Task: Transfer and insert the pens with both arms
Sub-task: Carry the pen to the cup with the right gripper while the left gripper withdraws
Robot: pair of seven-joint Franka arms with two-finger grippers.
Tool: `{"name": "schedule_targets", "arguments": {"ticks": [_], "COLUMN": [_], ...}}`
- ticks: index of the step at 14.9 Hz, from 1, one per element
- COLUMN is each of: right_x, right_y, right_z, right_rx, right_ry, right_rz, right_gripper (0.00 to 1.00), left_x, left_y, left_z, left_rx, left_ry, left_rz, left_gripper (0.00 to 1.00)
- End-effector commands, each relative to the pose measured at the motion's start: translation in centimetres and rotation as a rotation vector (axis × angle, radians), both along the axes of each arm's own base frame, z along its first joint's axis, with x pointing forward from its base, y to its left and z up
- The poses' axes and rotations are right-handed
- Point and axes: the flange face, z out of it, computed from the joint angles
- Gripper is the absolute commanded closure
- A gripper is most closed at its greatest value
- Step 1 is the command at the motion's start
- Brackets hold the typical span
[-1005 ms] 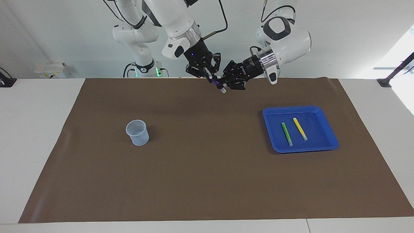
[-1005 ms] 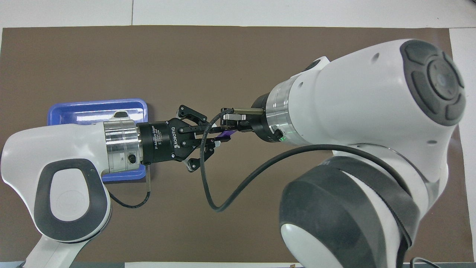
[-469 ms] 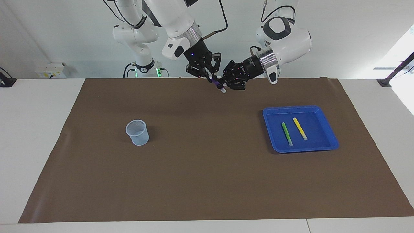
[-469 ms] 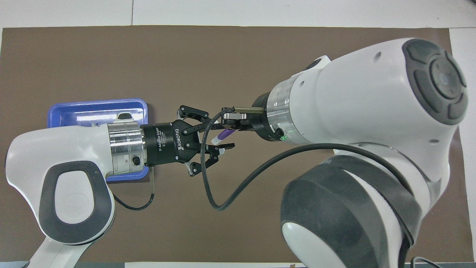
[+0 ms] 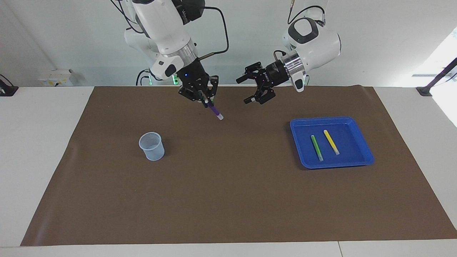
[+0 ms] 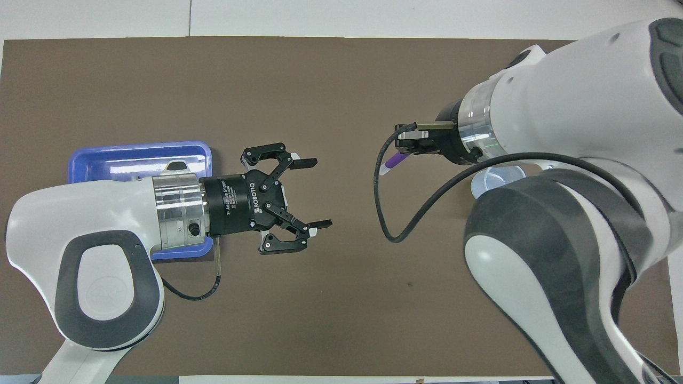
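- The right gripper (image 5: 205, 101) hangs in the air over the brown mat (image 5: 228, 200), above bare mat between the cup (image 5: 152, 145) and the blue tray (image 5: 360, 159).
- Its jaws are closed tight on the purple pen (image 5: 214, 111), clamping it at the upper end.
- The purple pen slants down and away from the fingertips, its whitish cap end lowest and clear of the mat.
- In the overhead view the same pen (image 6: 394, 160) pokes out past the right gripper (image 6: 408, 146), with the cup (image 6: 493, 181) partly hidden under that arm.
- The left gripper (image 5: 251, 87) is also up in the air, over the mat on the tray's side of the right gripper, and well apart from it.
- Its jaws stand spread wide, and they hold and touch nothing.
- From overhead the left gripper (image 6: 315, 192) shows both fingers (image 6: 304, 161) splayed apart with bare mat between them.
- The green pen (image 5: 316, 147) lies flat in the blue tray, which sits on the mat toward the left arm's end of the bench.
- The yellow pen (image 5: 331, 141) lies in the tray just beside the green one, not touching it.
- The cup stands upright on the mat toward the right arm's end of the bench, well apart from the tray.
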Motion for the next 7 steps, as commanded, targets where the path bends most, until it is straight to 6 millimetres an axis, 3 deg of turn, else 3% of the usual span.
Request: {"name": "schedule_targets", "arguments": {"ticks": [1, 3, 6, 7], "right_x": [-1.1, -1.3, -1.3, -1.4], "right_y": [-4.6, -8.7, -13.9, -15.0], "right_z": [-2.1, -3.9, -5.9, -6.5], "right_rx": [-0.117, -0.190, -0.242, -0.257], "right_ry": [-0.021, -0.027, -0.056, -0.064], "right_rz": [0.073, 0.099, 0.151, 0.172], "right_gripper": [1.00, 1.00, 1.00, 1.00], "left_x": [0.1, 0.4, 0.2, 0.0], "left_y": [2.0, 2.5, 2.6, 2.6], "left_z": [0.0, -0.1, 0.4, 0.4], "left_rx": [0.035, 0.128, 0.418, 0.489], "left_ry": [-0.008, -0.051, -0.182, -0.197], "left_rz": [0.028, -0.016, -0.203, -0.268], "left_gripper": [0.00, 0.00, 0.00, 0.00]}}
